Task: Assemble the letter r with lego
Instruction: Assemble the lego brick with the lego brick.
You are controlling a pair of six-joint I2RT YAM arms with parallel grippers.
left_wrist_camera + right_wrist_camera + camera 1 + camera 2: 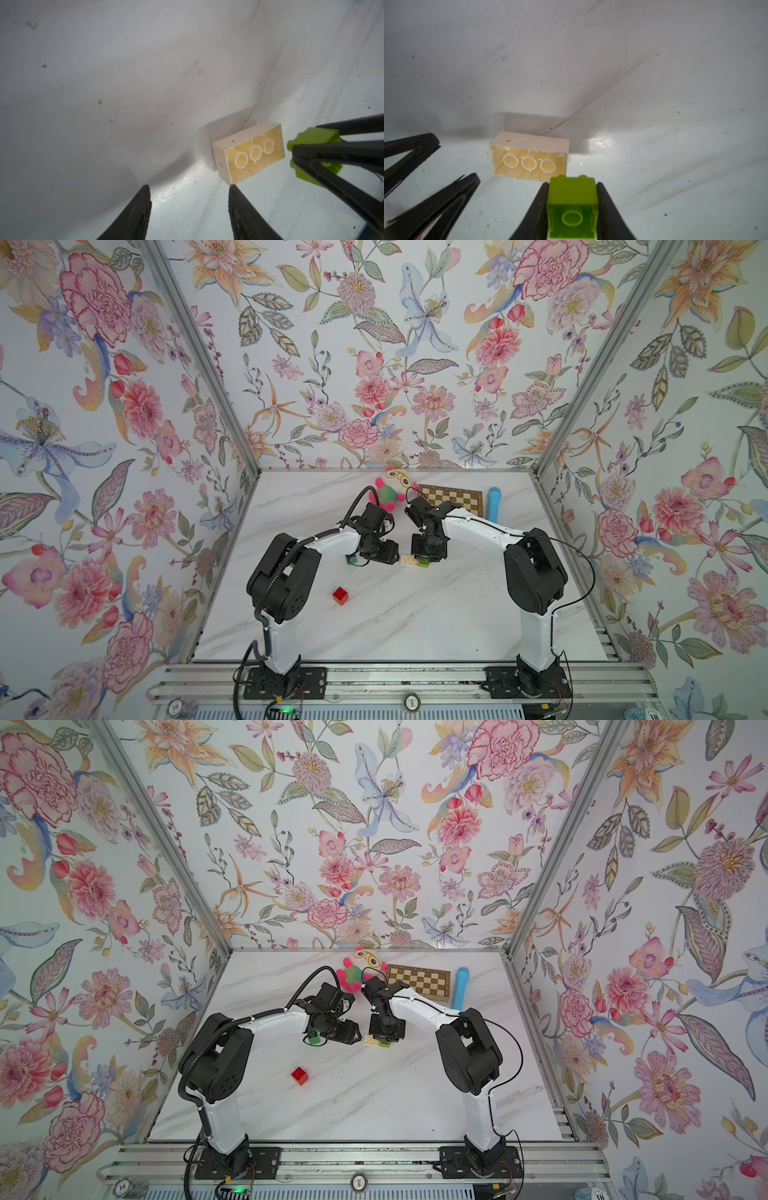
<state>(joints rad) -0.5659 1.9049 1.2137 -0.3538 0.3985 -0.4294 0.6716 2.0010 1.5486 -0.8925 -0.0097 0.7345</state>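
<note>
Lego, cream-white brick [529, 143]: lies on its side on the white marbled table [415, 622], near the middle between the two arms. Its hollow underside with three round tubes faces both wrist cameras. It also shows in both top views [408, 559] [370, 1039].
Lime brick [572, 193]: pinched between the fingers of the right gripper [572, 184], studs pointing toward the open underside of the cream-white brick at one end. The left wrist view [315, 136] shows a thin gap between the two.
Right gripper state: pressed together on the lime brick's two side walls.
Left gripper [188, 197]: fingers spread with nothing between them, tips low over the table just beside the cream-white brick.
Dark green brick [352, 559]: on the table beside the left arm's wrist, partly hidden by it, apart from the cream-white brick.
Red brick [340, 595]: alone on the table, nearer the arm bases, well apart from the others.
Assembly: no two bricks are joined.
Far edge: a pink-and-green plush toy [390, 489], a brown-and-cream chessboard [453, 497] and a blue cylinder [493, 504] lie in a row.
Readable writing: a round chip [411, 701] on the front rail reads "100"; another chip [174, 707] toward the left arm's side reads "10".
</note>
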